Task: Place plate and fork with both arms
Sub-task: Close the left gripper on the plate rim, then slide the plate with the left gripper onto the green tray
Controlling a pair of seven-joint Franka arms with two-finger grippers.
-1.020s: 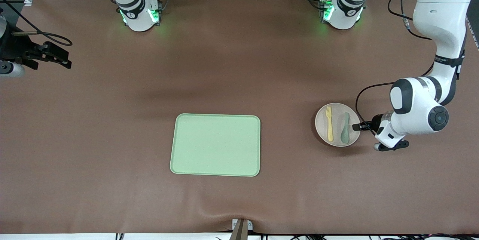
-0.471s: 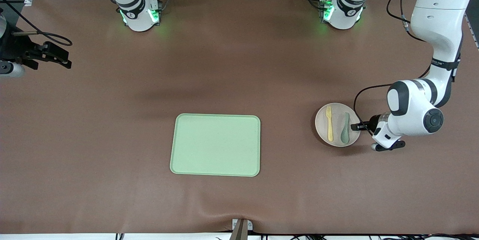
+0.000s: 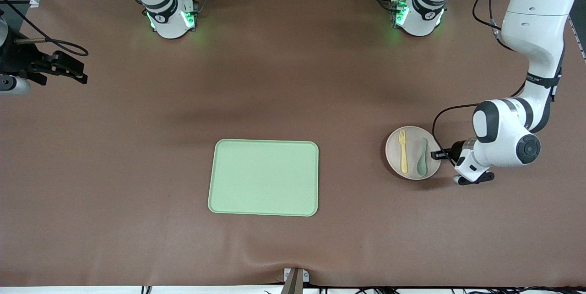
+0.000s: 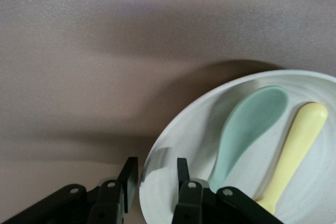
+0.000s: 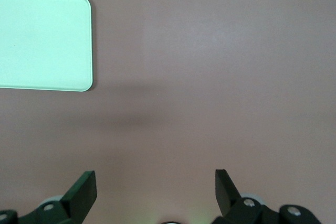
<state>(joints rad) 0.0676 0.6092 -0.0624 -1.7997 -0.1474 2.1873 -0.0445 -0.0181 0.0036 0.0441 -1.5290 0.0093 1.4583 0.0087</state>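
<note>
Plate (image 3: 413, 152) near left arm's end of table, fork (image 3: 403, 150) and spoon (image 3: 422, 157) on it. Left wrist view alone shows left gripper (image 4: 153, 171) fingers narrow, straddling plate rim, gap remaining. Right gripper (image 5: 156, 190) wide, empty, waiting over bare table; tray (image 3: 264, 177) mid-table.

The plate (image 3: 413, 152) is lying flat on the brown table toward the left arm's end, a round, shallow, pale beige-pink dish with a raised rim. Its rim is sitting between the two fingers of the left gripper (image 4: 154, 174), one finger inside the dish and one outside, at the edge nearest that arm's wrist. The fork (image 3: 403, 151) is resting in the plate, small and pale yellow, its tines pointing away from the front camera, lying on the half of the plate away from the left gripper.
</note>
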